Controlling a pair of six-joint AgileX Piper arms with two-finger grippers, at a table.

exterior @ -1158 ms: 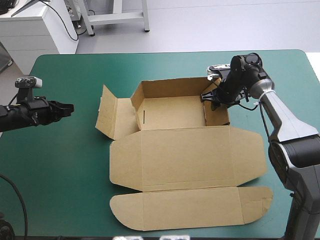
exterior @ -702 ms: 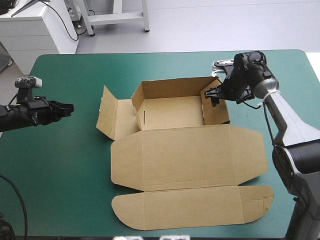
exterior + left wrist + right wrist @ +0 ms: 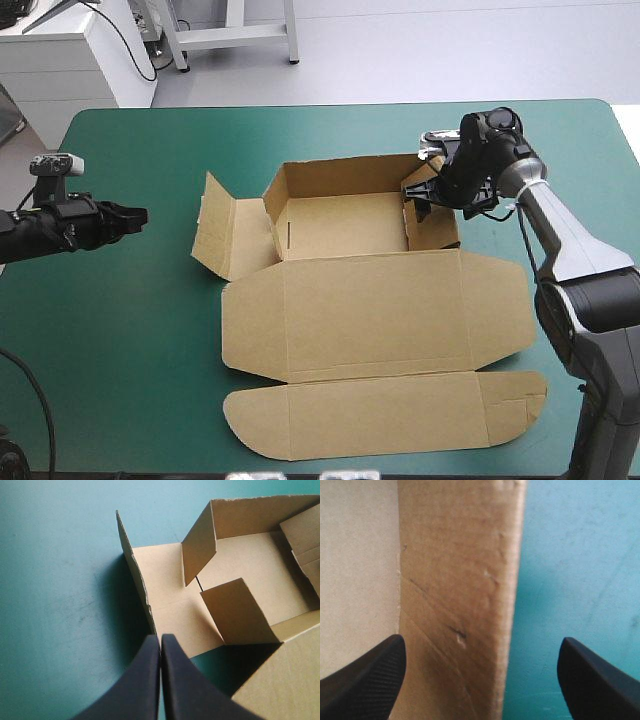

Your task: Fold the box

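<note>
The worktop [image 3: 120,330], a broad table with rounded corners under a teal-green cover, stands on a smooth pale grey floor [image 3: 450,50] that is evenly lit and casts no hard shadows. Off the worktop's far left corner sits a white cabinet [image 3: 70,65] with flat panelled sides. Just beside it rises a pale grey metal frame [image 3: 235,36], its two legs joined by a low crossbar.

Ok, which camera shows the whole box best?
The high view: the box shows whole, tray partly formed and lid lying flat. The left wrist view shows most of the tray but only part of the lid; the right wrist view only one wall close up.
</note>
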